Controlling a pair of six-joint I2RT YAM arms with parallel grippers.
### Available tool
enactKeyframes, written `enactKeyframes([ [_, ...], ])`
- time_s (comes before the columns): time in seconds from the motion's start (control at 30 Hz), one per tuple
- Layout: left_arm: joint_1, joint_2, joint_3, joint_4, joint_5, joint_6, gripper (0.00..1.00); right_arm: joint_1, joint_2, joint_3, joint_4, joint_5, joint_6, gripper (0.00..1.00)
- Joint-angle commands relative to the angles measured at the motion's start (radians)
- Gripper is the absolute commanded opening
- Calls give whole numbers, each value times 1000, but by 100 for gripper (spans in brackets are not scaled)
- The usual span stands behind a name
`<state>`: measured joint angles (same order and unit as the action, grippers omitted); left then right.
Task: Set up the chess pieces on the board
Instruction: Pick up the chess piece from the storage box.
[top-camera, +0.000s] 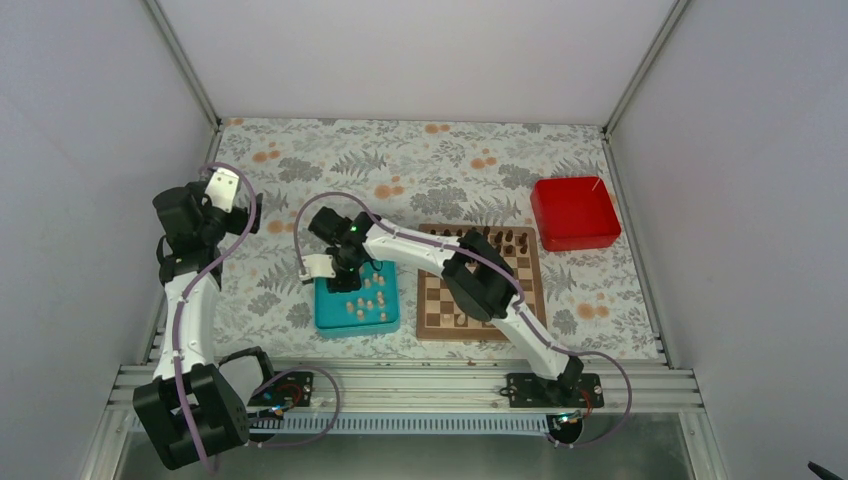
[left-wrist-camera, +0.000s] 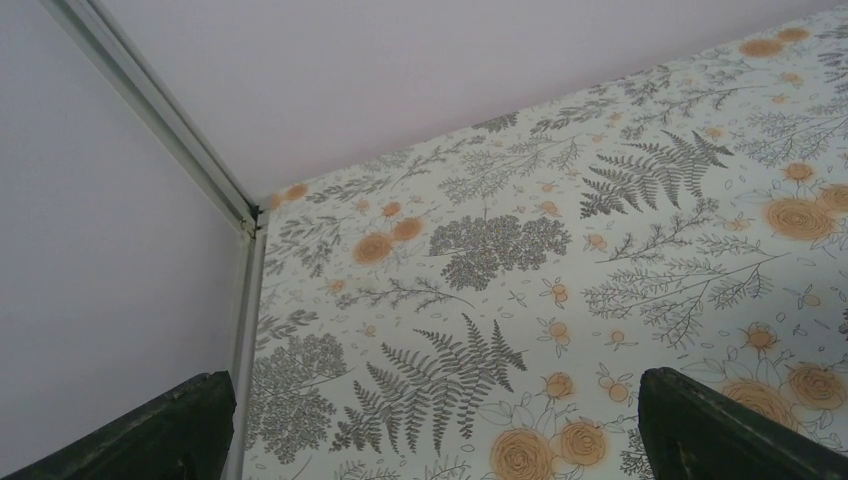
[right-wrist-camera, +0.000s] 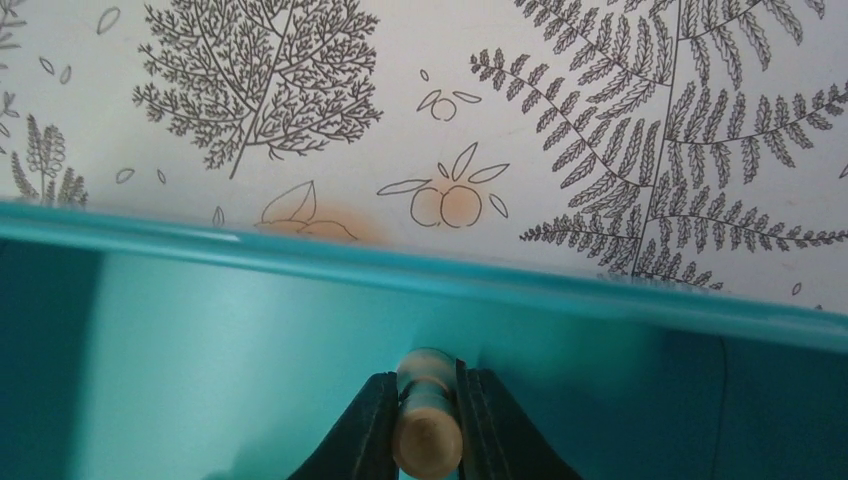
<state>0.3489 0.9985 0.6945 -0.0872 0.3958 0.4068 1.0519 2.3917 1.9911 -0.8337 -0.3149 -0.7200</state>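
Note:
In the right wrist view, my right gripper (right-wrist-camera: 428, 400) is shut on a pale beige chess piece (right-wrist-camera: 428, 438) low inside the teal tray (right-wrist-camera: 400, 268), near its far wall. From above, that gripper (top-camera: 347, 283) reaches down into the tray's (top-camera: 356, 328) far left part; several more pale pieces (top-camera: 374, 300) stand in the tray's middle and right. The board (top-camera: 480, 336) lies just right of the tray, with dark chessmen (top-camera: 497, 240) along its far edge. My left gripper (top-camera: 245, 205) is raised at the far left, away from both. Its fingers (left-wrist-camera: 190, 425) stand wide open over the bare cloth, and the left gripper (left-wrist-camera: 435, 385) holds nothing.
A red box (top-camera: 574, 212) sits behind the board's right corner. White walls and metal frame posts (left-wrist-camera: 245, 300) close off the table's left, back and right. My right arm stretches across the board's left part toward the tray.

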Motion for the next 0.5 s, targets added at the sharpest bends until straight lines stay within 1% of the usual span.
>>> enactKeyframes([
  [0.0,10,-11,-12,21,23,-9,100,9,-21,7,13,-28,11,11],
  [0.13,12,-11,-11,19,23,-8,100,8,-88,-36,23,-11,10,6],
  [0.23,14,-13,-11,18,22,-8,100,0,-175,-92,22,14,8,5],
  [0.4,16,-14,-10,20,19,-8,100,-43,-360,-242,-26,38,8,5],
  [0.47,17,-14,-9,21,16,-8,100,-68,-453,-331,-32,50,20,5],
])
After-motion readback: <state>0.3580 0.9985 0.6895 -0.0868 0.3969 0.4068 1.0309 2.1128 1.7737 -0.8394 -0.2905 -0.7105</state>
